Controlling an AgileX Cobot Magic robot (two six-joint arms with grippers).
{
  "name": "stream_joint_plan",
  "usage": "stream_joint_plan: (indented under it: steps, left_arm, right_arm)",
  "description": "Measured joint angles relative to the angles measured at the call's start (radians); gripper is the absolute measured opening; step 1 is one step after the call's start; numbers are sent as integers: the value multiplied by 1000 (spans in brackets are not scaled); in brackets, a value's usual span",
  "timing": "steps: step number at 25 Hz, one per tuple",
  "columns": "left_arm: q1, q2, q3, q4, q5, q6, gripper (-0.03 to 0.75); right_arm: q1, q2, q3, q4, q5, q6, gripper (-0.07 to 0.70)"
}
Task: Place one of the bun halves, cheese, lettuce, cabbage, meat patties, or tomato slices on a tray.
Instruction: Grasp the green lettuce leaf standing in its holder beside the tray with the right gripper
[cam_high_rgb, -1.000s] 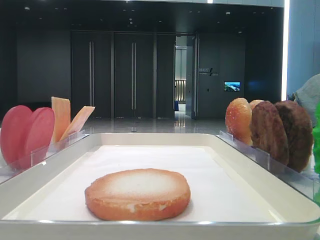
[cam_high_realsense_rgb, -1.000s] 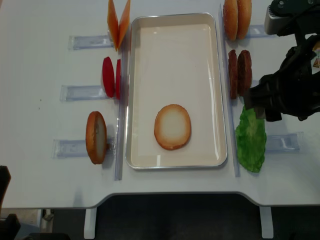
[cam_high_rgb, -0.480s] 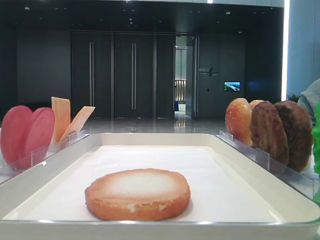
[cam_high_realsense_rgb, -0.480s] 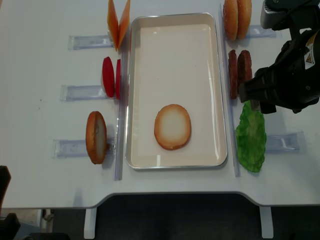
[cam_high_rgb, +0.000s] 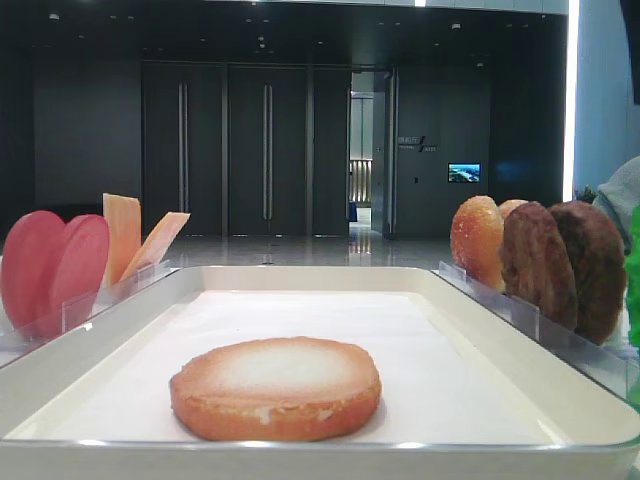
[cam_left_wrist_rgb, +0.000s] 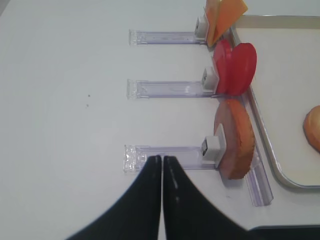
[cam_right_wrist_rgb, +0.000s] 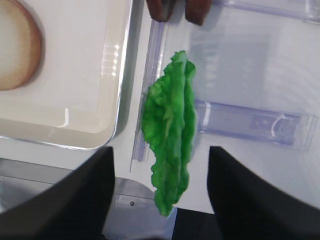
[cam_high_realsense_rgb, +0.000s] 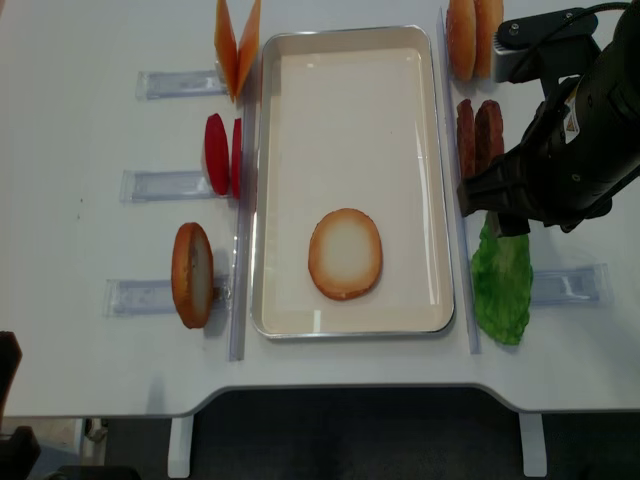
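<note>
Leftward since the earlier frame, the right gripper (cam_right_wrist_rgb: 160, 200) now hovers over the lettuce (cam_right_wrist_rgb: 170, 132), jaws spread, holding nothing. Lettuce lies just right of the tray (cam_high_realsense_rgb: 447, 180), its long axis running near to far between the jaws; the left gripper (cam_left_wrist_rgb: 162, 162), pressed shut, sits far off.

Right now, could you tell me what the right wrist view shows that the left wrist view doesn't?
Only the right wrist view shows the lettuce, leaning on a clear holder, framed by open jaws. Only the left wrist view shows the tomato slices, the cheese, an upright bun half and shut jaws. Both share the tray and its flat bun half.
</note>
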Motion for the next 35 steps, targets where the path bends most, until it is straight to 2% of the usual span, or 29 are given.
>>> stream_joint_plan:
  steps: [11, 14, 24, 27, 35]
  left_arm:
    - [0, 0, 0, 0, 0, 0, 0]
    - [0, 0, 0, 0, 0, 0, 0]
    - [0, 0, 0, 0, 0, 0, 0]
    - [0, 0, 0, 0, 0, 0, 0]
    - [0, 0, 0, 0, 0, 0, 0]
  right_arm:
    - [0, 48, 2, -5, -11, -4, 403]
    - [0, 51, 25, -6, -34, -4, 403]
    - [0, 51, 58, -12, -40, -3, 392]
    - [0, 51, 60, -12, -41, -2, 347]
    - [0, 51, 60, 8, -41, -2, 130]
